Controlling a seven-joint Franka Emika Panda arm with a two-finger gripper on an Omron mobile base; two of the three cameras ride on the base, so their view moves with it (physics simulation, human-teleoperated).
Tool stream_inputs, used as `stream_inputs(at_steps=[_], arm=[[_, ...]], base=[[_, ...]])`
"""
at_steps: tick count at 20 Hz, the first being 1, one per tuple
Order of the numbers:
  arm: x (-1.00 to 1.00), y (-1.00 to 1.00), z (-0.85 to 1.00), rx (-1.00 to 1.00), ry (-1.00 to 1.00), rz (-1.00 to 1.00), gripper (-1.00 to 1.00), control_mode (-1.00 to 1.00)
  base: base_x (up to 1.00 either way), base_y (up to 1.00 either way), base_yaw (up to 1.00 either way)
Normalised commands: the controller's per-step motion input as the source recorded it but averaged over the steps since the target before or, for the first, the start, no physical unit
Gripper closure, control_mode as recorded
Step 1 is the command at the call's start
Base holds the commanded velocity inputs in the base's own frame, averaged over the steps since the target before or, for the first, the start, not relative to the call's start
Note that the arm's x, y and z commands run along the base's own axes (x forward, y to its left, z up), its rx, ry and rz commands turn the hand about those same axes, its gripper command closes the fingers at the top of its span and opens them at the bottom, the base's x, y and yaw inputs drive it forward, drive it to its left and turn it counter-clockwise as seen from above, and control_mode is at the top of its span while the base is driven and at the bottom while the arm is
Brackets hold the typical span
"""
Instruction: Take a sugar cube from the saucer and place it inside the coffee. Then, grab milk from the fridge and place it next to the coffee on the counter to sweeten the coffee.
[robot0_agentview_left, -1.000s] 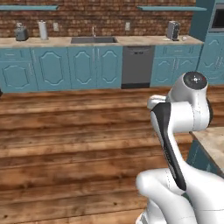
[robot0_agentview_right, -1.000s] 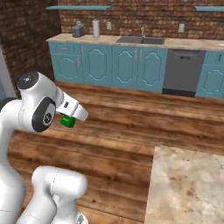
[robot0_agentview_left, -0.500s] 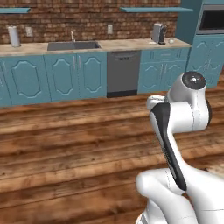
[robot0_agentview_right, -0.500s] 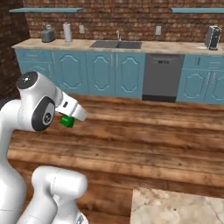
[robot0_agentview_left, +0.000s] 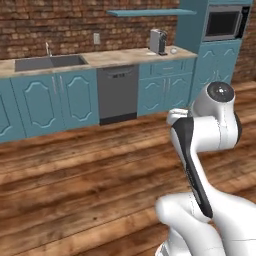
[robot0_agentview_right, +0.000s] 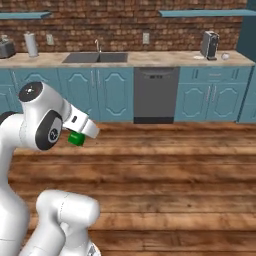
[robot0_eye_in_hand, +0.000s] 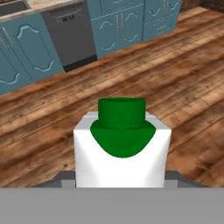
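Observation:
My gripper (robot0_eye_in_hand: 120, 178) is shut on the milk (robot0_eye_in_hand: 121, 151), a white carton with a green cap that stands upright between the fingers close to the camera. In the right base view the milk's green cap (robot0_agentview_right: 76, 138) peeks out under the hand, held at chest height over the wooden floor. Far ahead runs the counter (robot0_agentview_right: 150, 59) (robot0_agentview_left: 125, 56). Beside the coffee machine (robot0_agentview_right: 209, 44) (robot0_agentview_left: 158, 41) sits the coffee (robot0_agentview_right: 225, 56) (robot0_agentview_left: 173, 50), a small white cup whose contents are too small to make out. The sugar cube and the fridge are out of view.
A sink (robot0_agentview_right: 97, 57) and a dark dishwasher (robot0_agentview_right: 154, 95) sit in the teal cabinet run. A toaster (robot0_agentview_right: 6, 48) and a paper roll (robot0_agentview_right: 31, 44) stand at the counter's left end. A microwave (robot0_agentview_left: 223, 22) is built in at the right. Wooden floor (robot0_agentview_right: 170, 170) lies between me and the cabinets.
The whole picture has slid left, so the camera has turned right; the coffee machine's end of the counter has come closer to centre. The milk stays held in the gripper.

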Motion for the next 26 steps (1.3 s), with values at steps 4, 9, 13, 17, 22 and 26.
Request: stream_inputs(at_steps=[4,9,13,17,22,26], arm=[[0.0,0.0,0.0,0.0,0.0,0.0,1.0,1.0],[0.0,0.0,0.0,0.0,0.0,0.0,1.0,1.0],[0.0,0.0,0.0,0.0,0.0,0.0,1.0,1.0],[0.0,0.0,0.0,0.0,0.0,0.0,1.0,1.0],[0.0,0.0,0.0,0.0,0.0,0.0,1.0,1.0],[0.0,0.0,0.0,0.0,0.0,0.0,1.0,1.0]], base=[[1.0,0.0,-0.26],[1.0,-0.01,-0.19],[1.0,-0.06,-0.16],[1.0,-0.14,-0.2],[1.0,-0.24,-0.31],[1.0,-0.2,-0.37]])
